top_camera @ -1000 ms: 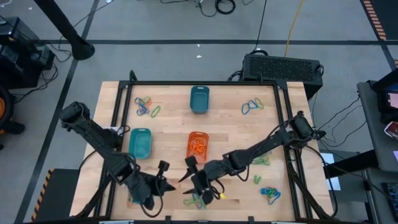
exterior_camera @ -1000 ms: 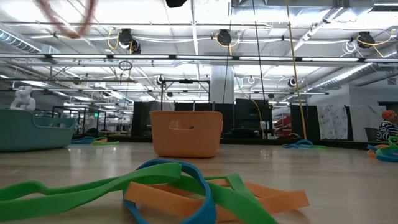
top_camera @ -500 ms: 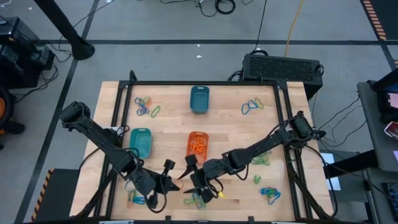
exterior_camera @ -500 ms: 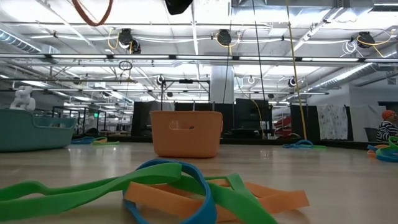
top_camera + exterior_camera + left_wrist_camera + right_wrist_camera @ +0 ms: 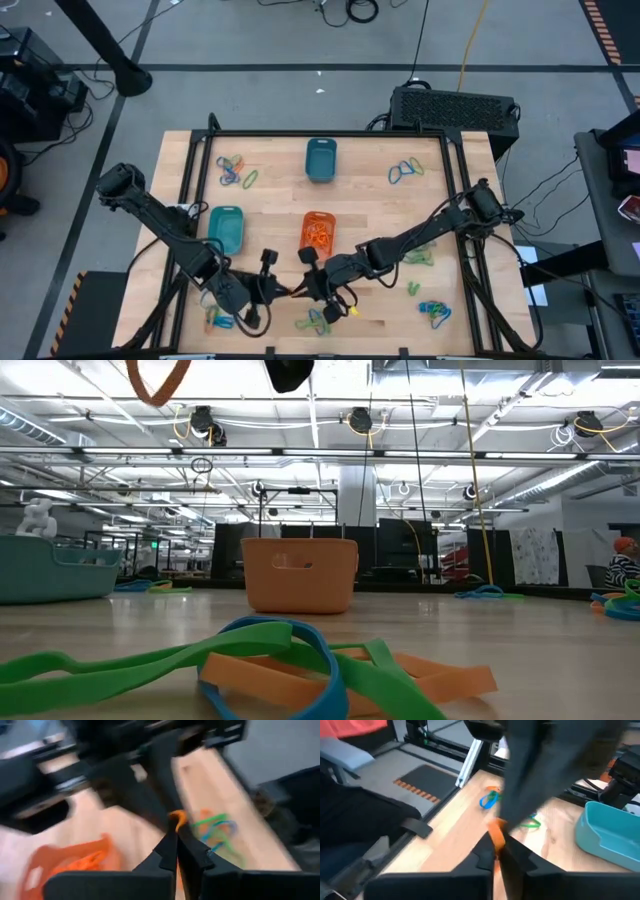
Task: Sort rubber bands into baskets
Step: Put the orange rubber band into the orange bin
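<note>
Though pinched flat, thin orange rubber band

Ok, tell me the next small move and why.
Probably open the left gripper: both it and the right gripper look shut on the same orange rubber band, so releasing lets the right carry it to the orange basket.

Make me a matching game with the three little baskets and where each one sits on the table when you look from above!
Things:
1. dark teal basket
2. turquoise basket
3. orange basket

Places:
A. middle of the table, with orange bands inside
B. far edge of the table, in the middle
C. left side, nearest the left arm

Pairs: 1-B, 2-C, 3-A
</note>
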